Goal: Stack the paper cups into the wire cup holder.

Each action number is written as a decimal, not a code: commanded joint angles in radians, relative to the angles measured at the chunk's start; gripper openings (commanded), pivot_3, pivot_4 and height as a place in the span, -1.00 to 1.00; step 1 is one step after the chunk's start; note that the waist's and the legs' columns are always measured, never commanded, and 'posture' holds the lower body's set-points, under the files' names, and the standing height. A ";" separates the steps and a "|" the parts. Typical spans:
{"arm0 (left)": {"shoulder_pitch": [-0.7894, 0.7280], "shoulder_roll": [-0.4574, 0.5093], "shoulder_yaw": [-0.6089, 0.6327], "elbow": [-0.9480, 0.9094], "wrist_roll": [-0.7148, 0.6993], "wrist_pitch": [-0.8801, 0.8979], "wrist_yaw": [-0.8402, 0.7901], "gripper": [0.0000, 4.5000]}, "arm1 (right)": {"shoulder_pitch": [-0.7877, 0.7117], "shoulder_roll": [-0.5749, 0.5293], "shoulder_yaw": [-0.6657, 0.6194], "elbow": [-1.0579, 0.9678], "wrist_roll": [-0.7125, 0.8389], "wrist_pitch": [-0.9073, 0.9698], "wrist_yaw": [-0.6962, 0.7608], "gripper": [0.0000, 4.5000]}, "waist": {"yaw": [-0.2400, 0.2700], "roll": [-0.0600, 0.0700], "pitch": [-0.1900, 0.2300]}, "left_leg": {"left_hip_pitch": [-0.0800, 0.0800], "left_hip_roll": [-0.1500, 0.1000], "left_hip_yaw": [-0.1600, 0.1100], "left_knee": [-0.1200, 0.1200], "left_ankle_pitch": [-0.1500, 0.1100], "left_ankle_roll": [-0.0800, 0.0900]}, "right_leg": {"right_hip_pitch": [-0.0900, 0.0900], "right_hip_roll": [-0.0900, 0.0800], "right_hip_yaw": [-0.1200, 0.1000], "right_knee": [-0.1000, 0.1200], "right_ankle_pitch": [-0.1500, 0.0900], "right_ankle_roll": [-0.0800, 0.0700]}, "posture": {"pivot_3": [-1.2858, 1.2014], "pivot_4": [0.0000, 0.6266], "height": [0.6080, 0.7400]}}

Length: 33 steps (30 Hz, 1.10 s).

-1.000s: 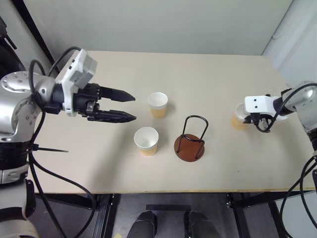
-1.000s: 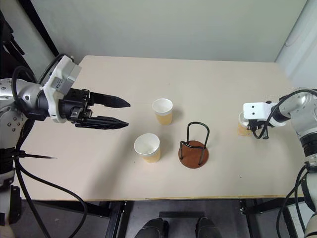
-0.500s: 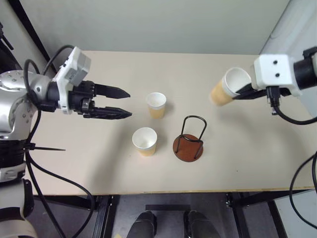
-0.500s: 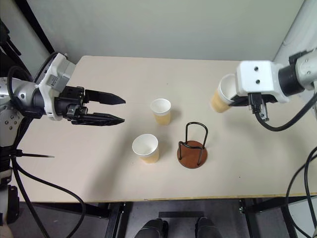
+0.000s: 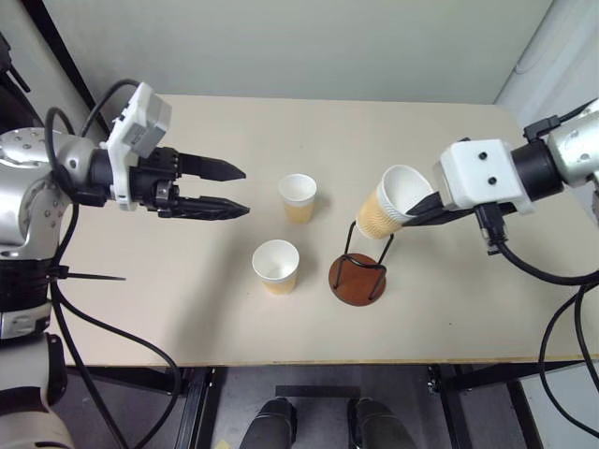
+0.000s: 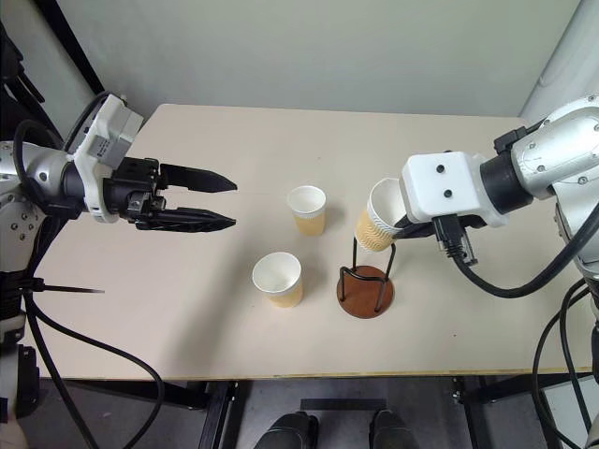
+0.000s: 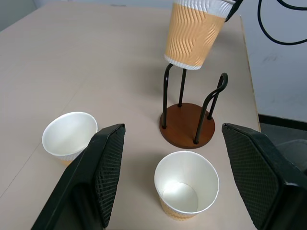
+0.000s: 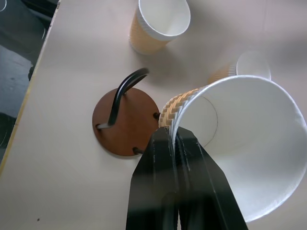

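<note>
Left eye view, items listed from the robot's left to its right on the pale bench (image 5: 187, 318). Left end effector (image 5: 239, 191): raised over the left part of the bench, pointing toward the middle, its two black fingers spread apart with nothing between them. Near paper cup (image 5: 276, 266): upright on the bench, mouth up, white inside, tan outside, just left of the wire cup holder. Far paper cup (image 5: 298, 197): upright, mouth up, standing behind the near cup and apart from it. Wire cup holder (image 5: 358, 271): round reddish-brown disc base on the bench with black wire loops standing upright; no cup sits inside it. Third paper cup (image 5: 388, 203): held in the air, tilted, above and just behind the holder's wire loops, its foot close to the top of the loops, mouth turned toward the right arm. Right end effector (image 8: 175, 141): fingers clenched on the rim wall of that third cup, one finger inside and one outside, as the right wrist view shows.
</note>
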 commanded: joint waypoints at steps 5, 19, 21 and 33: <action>-0.012 0.003 0.032 -0.018 -0.007 -0.014 0.007 0.54 | 0.026 -0.023 0.005 -0.049 0.023 -0.010 0.002 -0.99 | -0.001 0.000 0.000 | 0.000 0.000 0.000 0.000 0.000 0.000 | 0.000 0.000 0.000 0.000 0.000 0.000 | 0.03 -0.52 1.00; 0.022 0.006 0.052 -0.041 -0.020 -0.005 0.024 0.54 | 0.013 0.074 0.039 -0.027 0.038 0.021 -0.071 -0.14 | -0.004 0.000 0.000 | 0.000 0.000 0.000 0.001 0.001 0.001 | -0.001 0.000 0.000 0.002 0.002 0.003 | 0.03 -0.52 1.00; 0.026 0.007 0.056 -0.045 -0.022 -0.003 0.025 0.54 | -0.006 0.087 0.033 -0.011 0.048 0.040 -0.084 -0.14 | -0.003 0.000 0.000 | 0.000 0.000 0.000 0.001 0.001 0.001 | -0.001 0.000 0.000 0.002 0.002 0.003 | 0.03 -0.52 1.00; -0.104 -0.040 -0.063 0.127 0.234 -0.265 0.090 0.54 | -0.165 0.180 -0.044 0.075 0.185 0.211 -0.194 -0.14 | 0.002 0.000 0.000 | -0.001 0.000 -0.001 0.001 0.001 0.000 | -0.002 0.000 0.000 0.004 -0.003 -0.006 | 0.03 -0.52 1.00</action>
